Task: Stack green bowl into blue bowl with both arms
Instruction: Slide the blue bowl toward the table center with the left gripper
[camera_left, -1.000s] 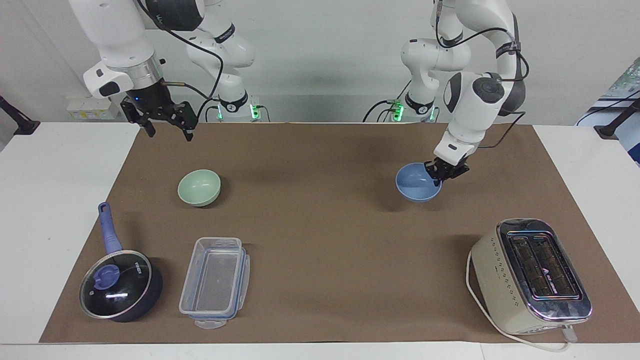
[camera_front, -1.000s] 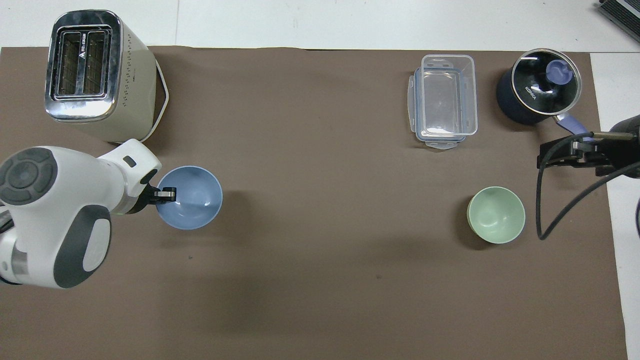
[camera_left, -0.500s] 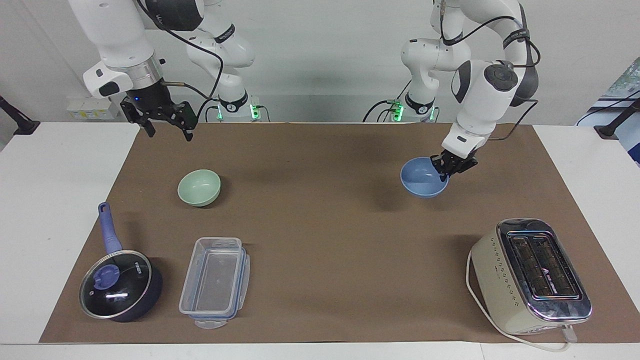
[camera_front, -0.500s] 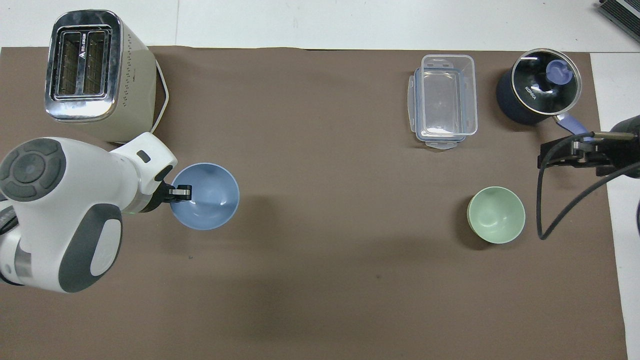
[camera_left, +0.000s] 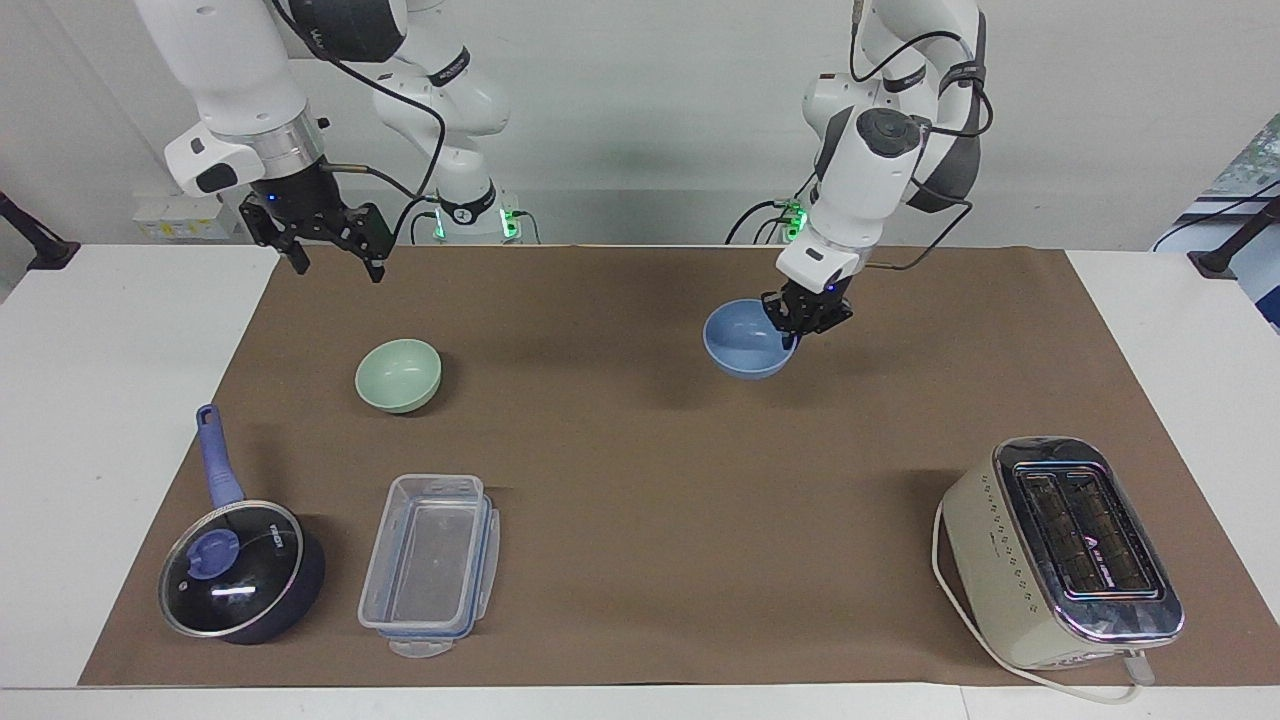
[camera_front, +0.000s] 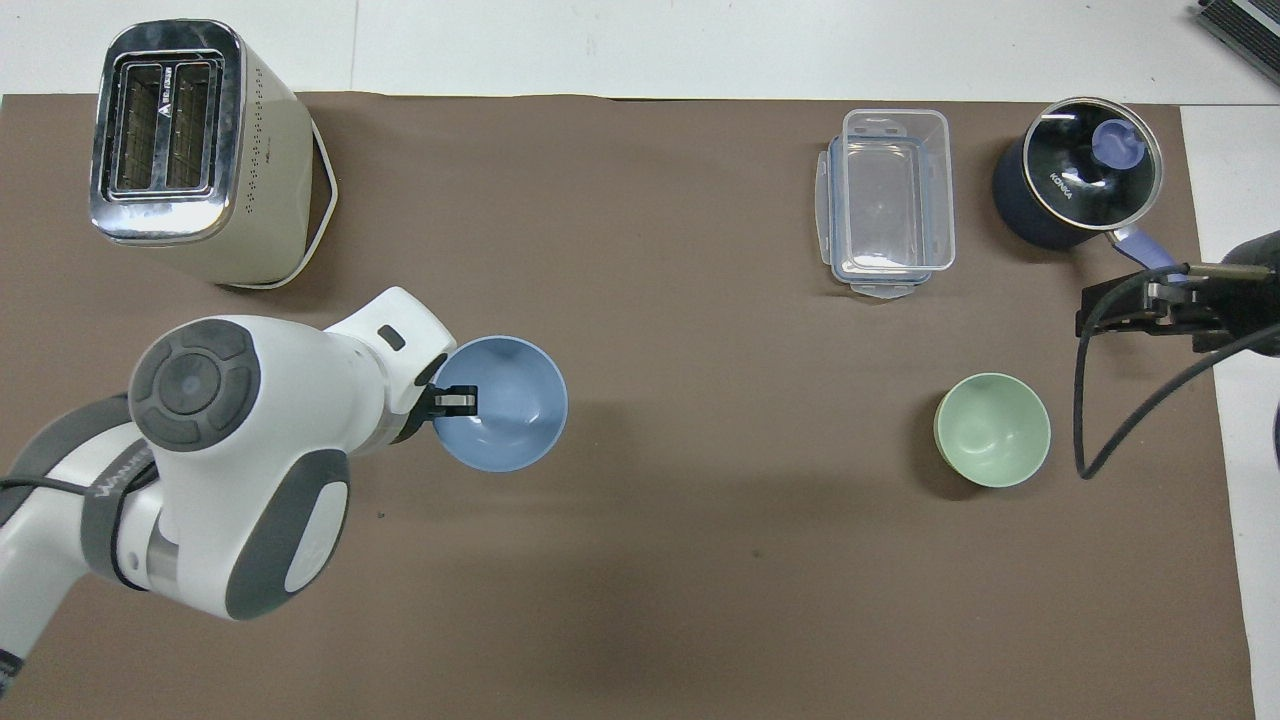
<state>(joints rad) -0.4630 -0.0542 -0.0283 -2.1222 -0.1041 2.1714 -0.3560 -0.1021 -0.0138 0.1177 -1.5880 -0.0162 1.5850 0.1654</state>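
Mid-carry over the brown mat (camera_left: 640, 480): my left gripper (camera_left: 797, 322) is clamped on the rim of the blue bowl (camera_left: 745, 340), one finger inside the wall and one outside, and in the past second I have raised it clear of the mat and swung it from the toaster's (camera_left: 1060, 550) end of the table toward the middle. The bowl now hangs, slightly tipped, above the mat's central stretch, its shadow falling on the cloth below. The green bowl (camera_left: 398, 375) has not moved; it sits upright on the mat toward my right arm's end, nearer to the robots than the saucepan (camera_left: 240, 565) and the clear plastic container (camera_left: 430, 565). My right gripper (camera_left: 330, 255) waits with its jaws spread wide and empty, up in the air above the mat's edge near its own base. As I judge it, the gap between the two bowls is closing, but the blue one has yet to be set down and the green one has yet to be picked up, so the stacking itself is not begun
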